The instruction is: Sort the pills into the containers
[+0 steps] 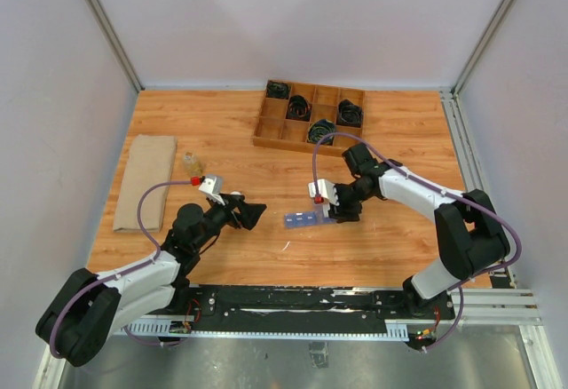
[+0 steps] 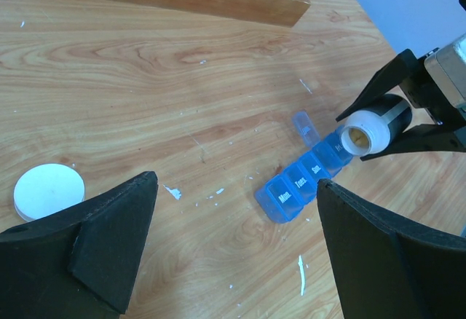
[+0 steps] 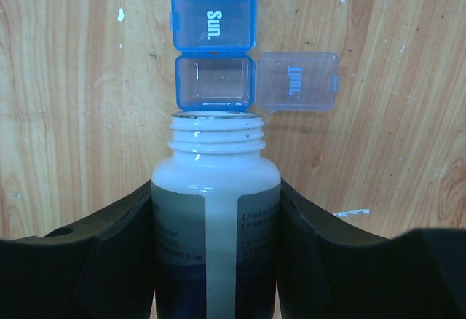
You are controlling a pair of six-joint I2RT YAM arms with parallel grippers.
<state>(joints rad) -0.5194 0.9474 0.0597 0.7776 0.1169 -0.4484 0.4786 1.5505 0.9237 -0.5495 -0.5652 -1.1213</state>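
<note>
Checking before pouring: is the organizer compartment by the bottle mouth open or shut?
Open. The compartment is uncovered, its lid flipped out to the side.

Bare wood ahead of the left gripper [image 1: 256, 217] up to the pill organizer [image 1: 304, 219], passable. The right gripper [image 1: 335, 213] with its uncapped bottle [image 3: 216, 180] blocks the organizer's far end. White cap [image 2: 49, 190] lies left of the left fingers.

Quick count for you: two grippers, the left gripper [image 1: 253, 215] and the right gripper [image 1: 337, 211]. One blue pill organizer strip [image 2: 295, 191], with one lid [image 3: 298, 80] flipped open. One white pill bottle [image 3: 215, 188], one loose white cap [image 2: 49, 191]. One wooden divided tray [image 1: 266, 128] with four black cable coils [image 1: 298, 105]. One folded tan cloth [image 1: 146, 180], one small clear vial [image 1: 191, 162].
</note>
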